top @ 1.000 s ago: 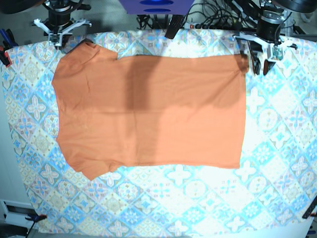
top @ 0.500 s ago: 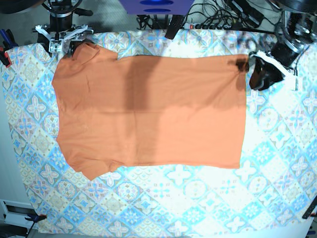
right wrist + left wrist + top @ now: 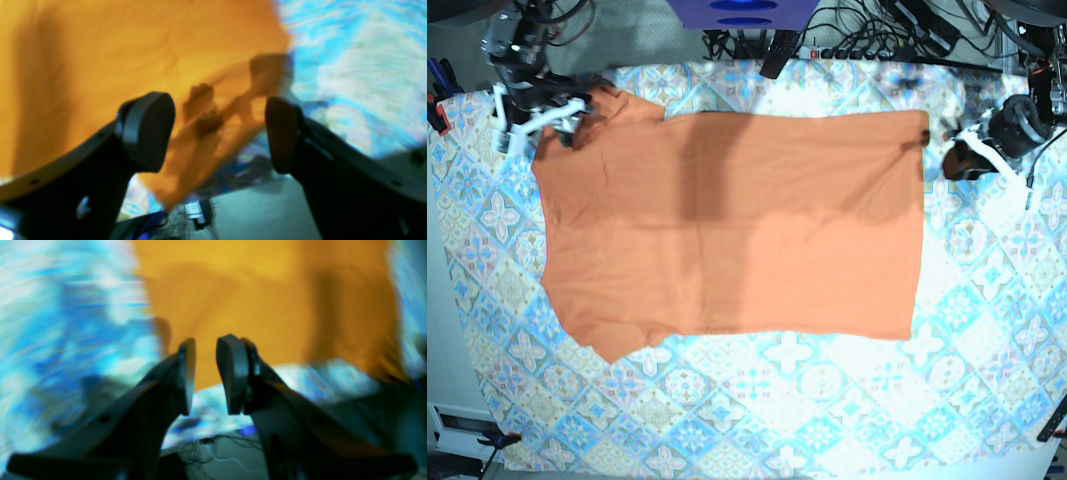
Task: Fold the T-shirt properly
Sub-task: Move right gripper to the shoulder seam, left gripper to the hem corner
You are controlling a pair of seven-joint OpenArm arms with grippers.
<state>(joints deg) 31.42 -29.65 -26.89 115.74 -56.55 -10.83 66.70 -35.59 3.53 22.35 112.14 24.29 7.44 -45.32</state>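
From my overhead base view the scene is brightly and evenly lit, sharp in the middle, with a broad soft shadow darkening the upper part of the orange T-shirt [image 3: 727, 220] and the patterned tablecloth [image 3: 987, 330] washing pale toward the right edge. My left wrist view is heavily motion-blurred, the cloth pattern smeared into blue and white streaks, though the dark fingers [image 3: 233, 373] near the lens stay fairly crisp. My right wrist view is similarly smeared, with dim shadow shapes across the orange fabric.
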